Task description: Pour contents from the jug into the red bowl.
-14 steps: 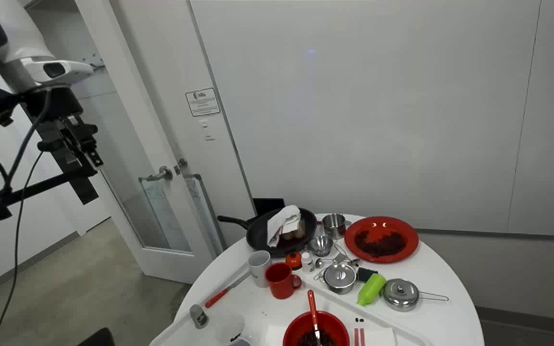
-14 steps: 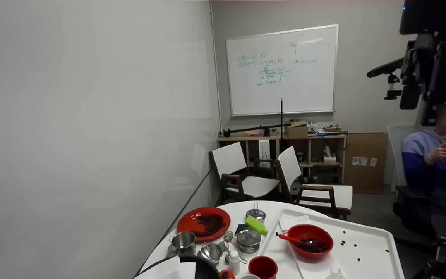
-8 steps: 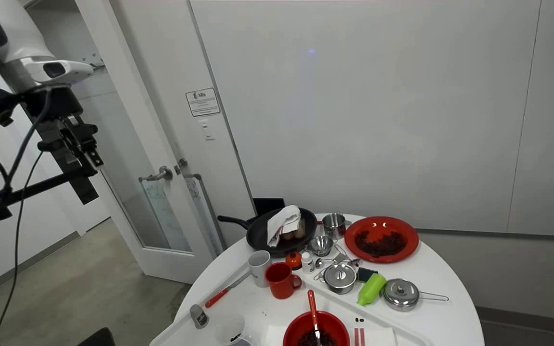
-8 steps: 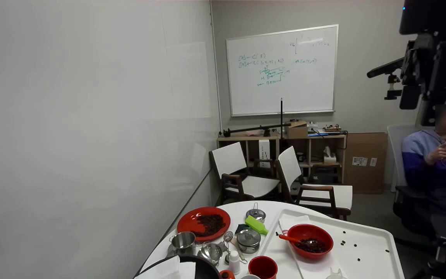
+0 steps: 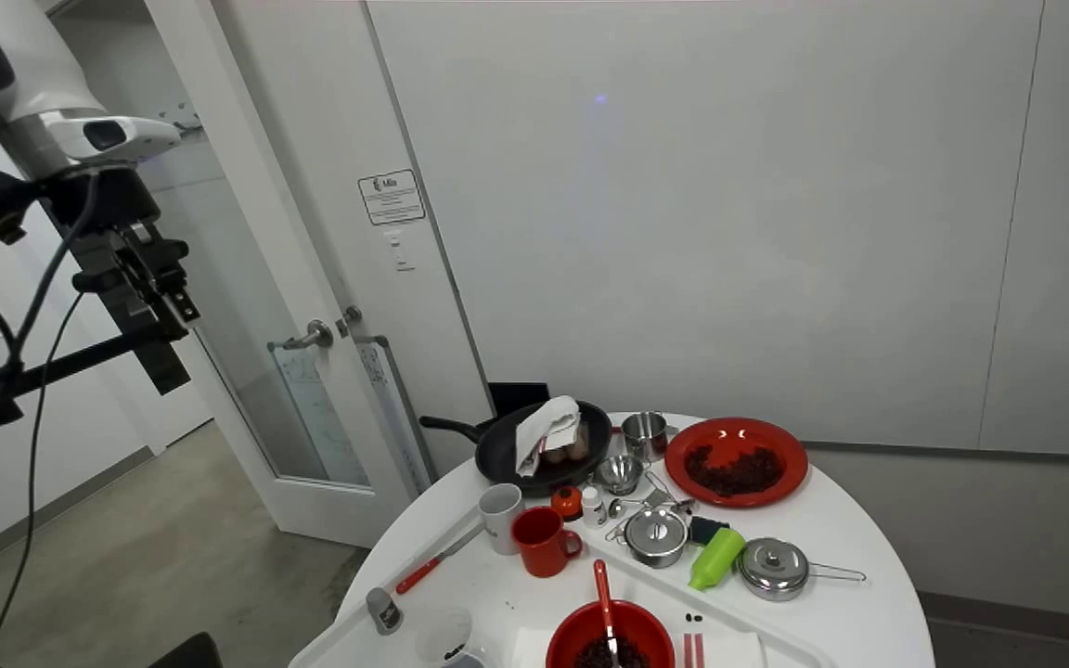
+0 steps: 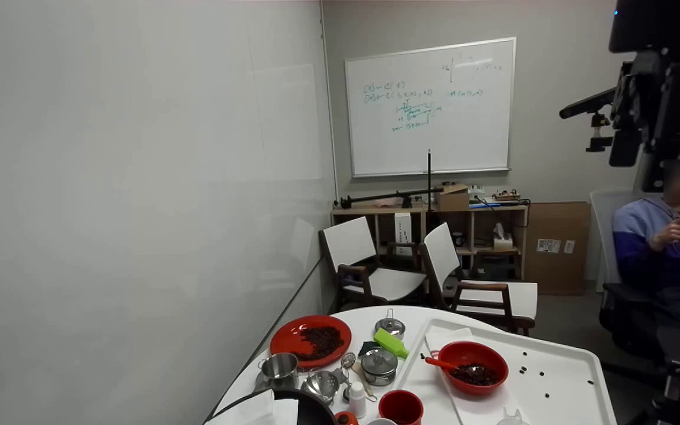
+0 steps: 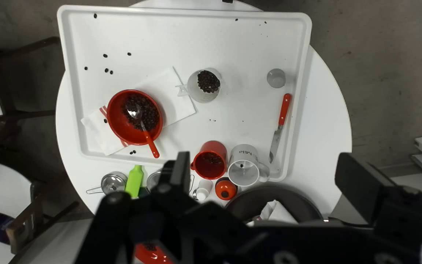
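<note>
The jug point(image 7: 196, 94) is a translucent measuring jug with dark beans inside. It stands upright on the white tray point(image 7: 255, 55), its handle towards the bowl. Only part of it shows at the bottom edge in both exterior views point(image 5: 460, 652) point(image 6: 512, 418). The red bowl point(image 7: 115, 126) stands on a napkin on the tray, beside the jug. It holds dark beans and a red-handled spoon point(image 7: 149, 141); it also shows in both exterior views point(image 5: 568, 631) point(image 6: 470, 353). My gripper point(image 7: 263, 169) is open and empty, high above the table and away from both.
A red mug point(image 7: 211, 161), a grey mug point(image 7: 244, 170), a knife point(image 7: 280, 121) and a small grey cup point(image 7: 276, 78) are on the tray. A black pan point(image 5: 497, 455), metal pots, a green bottle point(image 5: 716, 558) and a red plate point(image 5: 780, 436) stand behind. Loose beans lie on the tray.
</note>
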`<state>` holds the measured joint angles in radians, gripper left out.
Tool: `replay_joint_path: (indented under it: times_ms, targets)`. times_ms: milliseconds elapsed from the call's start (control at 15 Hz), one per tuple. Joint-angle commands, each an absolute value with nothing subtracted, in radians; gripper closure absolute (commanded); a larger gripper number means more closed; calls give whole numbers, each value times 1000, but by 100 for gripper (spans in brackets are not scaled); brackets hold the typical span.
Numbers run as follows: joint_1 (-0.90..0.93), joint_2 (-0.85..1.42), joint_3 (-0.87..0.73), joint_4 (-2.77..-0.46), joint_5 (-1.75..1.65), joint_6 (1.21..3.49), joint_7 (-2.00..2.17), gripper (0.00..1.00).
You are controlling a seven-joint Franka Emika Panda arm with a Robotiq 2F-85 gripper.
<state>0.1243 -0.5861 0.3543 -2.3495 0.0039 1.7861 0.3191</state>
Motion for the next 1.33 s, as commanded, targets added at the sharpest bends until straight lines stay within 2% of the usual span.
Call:
replay_joint_path:
  times_ms: [0,200,467,733,1000,1267]
  targets:
    - [116,-561,354,-2338,-19,1806,398,0]
    - [50,-493,355,-2326,-55,1901,538,0]
    - [-69,-290,361,-2283,-211,2053,734,0]
    - [-159,-39,359,-2181,-349,2038,860,0]
    - [-58,144,207,-2086,-316,1996,889,0]
    - [-3,212,107,-2112,-230,1980,924,0]
